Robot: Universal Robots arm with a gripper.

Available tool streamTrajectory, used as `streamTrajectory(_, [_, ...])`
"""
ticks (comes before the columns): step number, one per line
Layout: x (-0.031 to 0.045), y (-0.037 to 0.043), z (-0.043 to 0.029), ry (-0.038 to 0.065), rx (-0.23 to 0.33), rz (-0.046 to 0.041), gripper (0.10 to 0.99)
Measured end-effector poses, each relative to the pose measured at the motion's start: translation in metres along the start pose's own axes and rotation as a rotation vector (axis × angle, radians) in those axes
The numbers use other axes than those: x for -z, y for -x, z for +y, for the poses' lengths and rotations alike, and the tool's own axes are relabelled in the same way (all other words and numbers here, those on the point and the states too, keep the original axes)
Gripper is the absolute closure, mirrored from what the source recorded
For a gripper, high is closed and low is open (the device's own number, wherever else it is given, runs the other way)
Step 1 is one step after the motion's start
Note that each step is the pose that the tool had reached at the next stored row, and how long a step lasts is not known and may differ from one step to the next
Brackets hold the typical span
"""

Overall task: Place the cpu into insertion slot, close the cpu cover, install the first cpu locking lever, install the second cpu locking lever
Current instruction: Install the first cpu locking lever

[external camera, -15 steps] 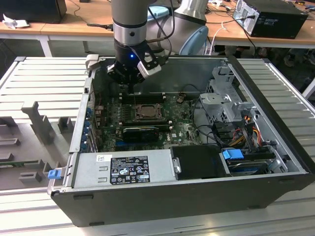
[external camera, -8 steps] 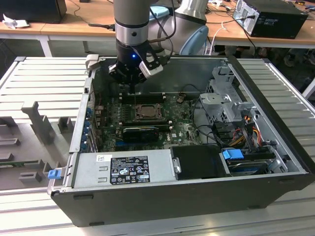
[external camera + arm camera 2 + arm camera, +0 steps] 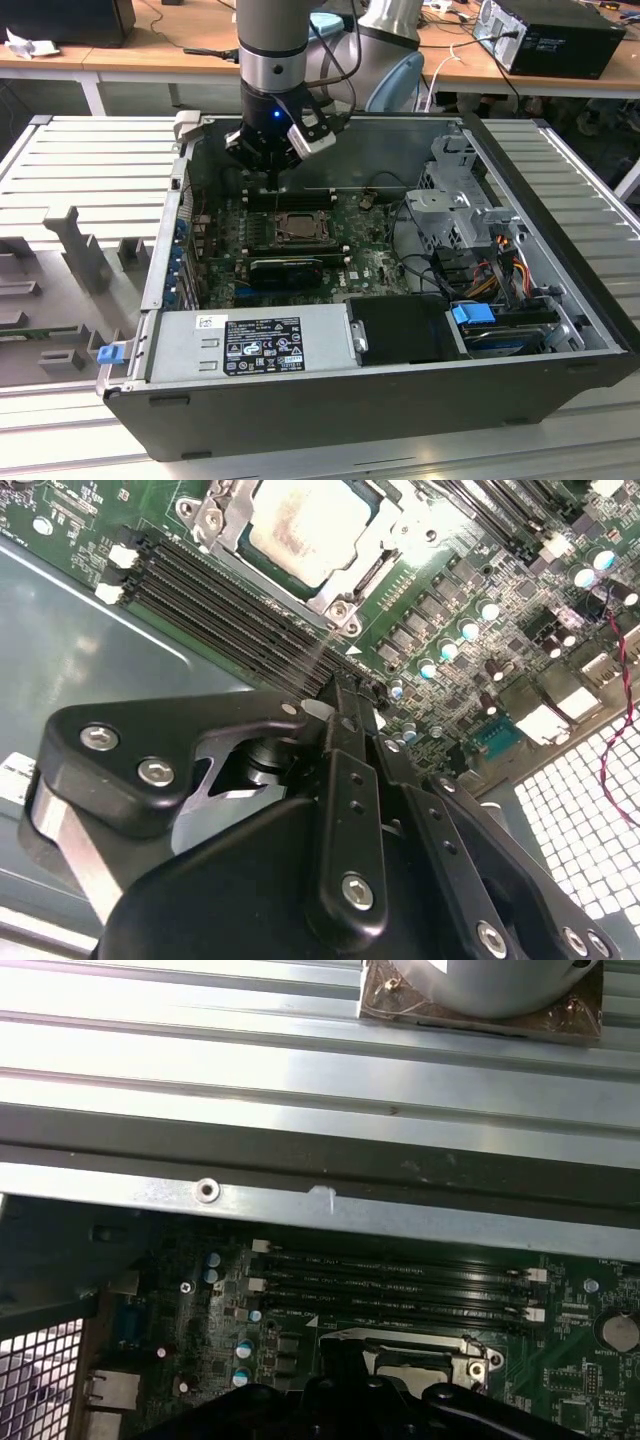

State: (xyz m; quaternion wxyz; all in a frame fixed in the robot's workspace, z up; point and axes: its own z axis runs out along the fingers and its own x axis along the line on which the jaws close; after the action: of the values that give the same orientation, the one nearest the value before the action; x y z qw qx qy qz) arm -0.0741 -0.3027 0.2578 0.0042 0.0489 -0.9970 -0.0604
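The cpu [image 3: 305, 530] sits in the insertion slot [image 3: 325, 230], with the cpu cover [image 3: 222, 522] flat around it as a clamp. The gripper [image 3: 345, 685] hovers at the socket's far side over the memory slots [image 3: 215, 592]. Its fingers are pinched narrow and empty, likely for nudging a lever.

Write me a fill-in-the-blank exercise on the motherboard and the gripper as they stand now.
The cpu sits in a motherboard coloured ___. The cpu cover framing it lies ___. Beside it run ___ long black memory slots. The gripper, above those slots, holds ___.
Missing words: green; closed; four; nothing.
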Motion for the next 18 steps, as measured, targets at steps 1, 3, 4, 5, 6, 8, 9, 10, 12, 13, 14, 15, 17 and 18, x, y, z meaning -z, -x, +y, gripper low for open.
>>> streamTrajectory(1, [0.0,0.0011,-0.0001,0.0,0.0,0.0,0.98])
streamTrajectory(3, [0.0,0.0024,-0.0002,0.0,0.0,0.0,0.98])
streamTrajectory(4, [0.0,0.0036,-0.0004,0.0,0.0,0.0,0.98])
streamTrajectory(5, [0.0,0.0046,-0.0004,0.0,0.0,0.0,0.98])
streamTrajectory(6, [0.0,0.0053,-0.0005,0.0,0.0,0.0,0.98])
streamTrajectory(8, [0.0,0.0076,-0.0007,0.0,0.0,0.0,0.98])
streamTrajectory(9, [0.0,0.0082,-0.0008,0.0,0.0,0.0,0.98])
streamTrajectory(10, [0.0001,0.009,-0.0009,0.0,0.0,0.0,0.98])
streamTrajectory(12, [0.0001,0.0106,-0.001,0.0,0.0,0.0,0.98])
streamTrajectory(13, [0.0001,0.0117,-0.0012,0.0,0.0,0.0,0.98])
streamTrajectory(14, [0.0001,0.0127,-0.0013,0.0,0.0,0.0,0.98])
streamTrajectory(15, [0.0001,0.0132,-0.0013,0.0,0.0,0.0,0.98])
streamTrajectory(17, [0.0,0.0143,-0.0014,0.0,0.0,0.0,0.98])
streamTrajectory(18, [0.0,0.0154,-0.0015,0.0,0.0,0.0,0.98])
